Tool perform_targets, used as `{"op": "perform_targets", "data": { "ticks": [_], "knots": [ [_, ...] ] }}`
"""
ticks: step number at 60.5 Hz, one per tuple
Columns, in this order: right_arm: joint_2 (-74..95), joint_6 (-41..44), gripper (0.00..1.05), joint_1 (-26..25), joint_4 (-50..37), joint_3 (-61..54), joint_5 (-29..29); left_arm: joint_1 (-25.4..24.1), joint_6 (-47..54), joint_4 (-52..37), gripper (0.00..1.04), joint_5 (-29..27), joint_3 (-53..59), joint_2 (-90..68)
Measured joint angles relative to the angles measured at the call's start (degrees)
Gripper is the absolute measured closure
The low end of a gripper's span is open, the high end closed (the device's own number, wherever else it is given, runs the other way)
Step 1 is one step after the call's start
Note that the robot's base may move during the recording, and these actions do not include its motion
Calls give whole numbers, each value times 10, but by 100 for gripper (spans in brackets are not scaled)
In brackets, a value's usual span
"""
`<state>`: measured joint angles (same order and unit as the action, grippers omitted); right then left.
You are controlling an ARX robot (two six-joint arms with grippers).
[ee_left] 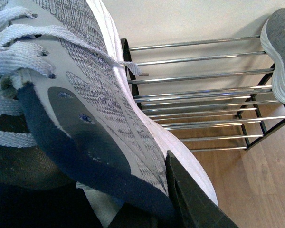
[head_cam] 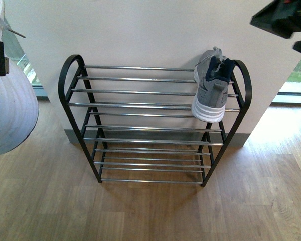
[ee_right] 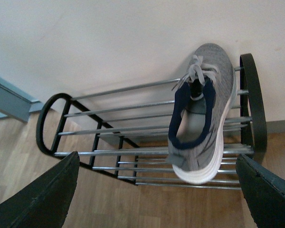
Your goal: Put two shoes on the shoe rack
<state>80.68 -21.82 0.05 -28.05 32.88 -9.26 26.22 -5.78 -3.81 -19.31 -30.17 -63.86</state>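
Grey knit white-soled sneaker (head_cam: 210,93) rests on the top tier, right end, of the black-framed chrome-barred shoe rack (head_cam: 140,105). Left jaws clamp its twin (ee_left: 95,95), left of the rack; right jaws apart, empty. Next: lower it alongside.

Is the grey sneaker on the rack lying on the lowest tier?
No, the grey sneaker rests across the top bars of the shoe rack, at its right end.
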Motion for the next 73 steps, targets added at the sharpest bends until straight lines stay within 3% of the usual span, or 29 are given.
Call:
{"op": "perform_targets", "data": {
  "ticks": [9, 16, 27, 36, 40, 48, 58, 66, 73],
  "knots": [
    [-154, 22, 9, -28, 55, -78, -18, 0, 0, 0, 103, 0, 0, 0],
    [-266, 32, 9, -81, 101, -112, -34, 0, 0, 0, 103, 0, 0, 0],
    [-325, 33, 9, -147, 102, -125, -32, 0, 0, 0, 103, 0, 0, 0],
    [-339, 146, 32, -129, -36, -190, -32, 0, 0, 0, 103, 0, 0, 0],
    [-358, 175, 41, -118, -40, -206, -21, 0, 0, 0, 103, -1, 0, 0],
    [-410, 204, 73, -86, -29, -248, 11, 0, 0, 0, 103, 0, 0, 0],
    [-456, 213, 100, -64, -8, -271, 31, 0, 0, 0, 103, 0, 0, 0],
    [-492, 215, 103, -19, 14, -286, 87, 0, 0, 0, 103, 0, 0, 0],
    [-522, 216, 103, -4, 33, -295, 89, 0, 0, 0, 103, 0, 0, 0]
  ]
}}
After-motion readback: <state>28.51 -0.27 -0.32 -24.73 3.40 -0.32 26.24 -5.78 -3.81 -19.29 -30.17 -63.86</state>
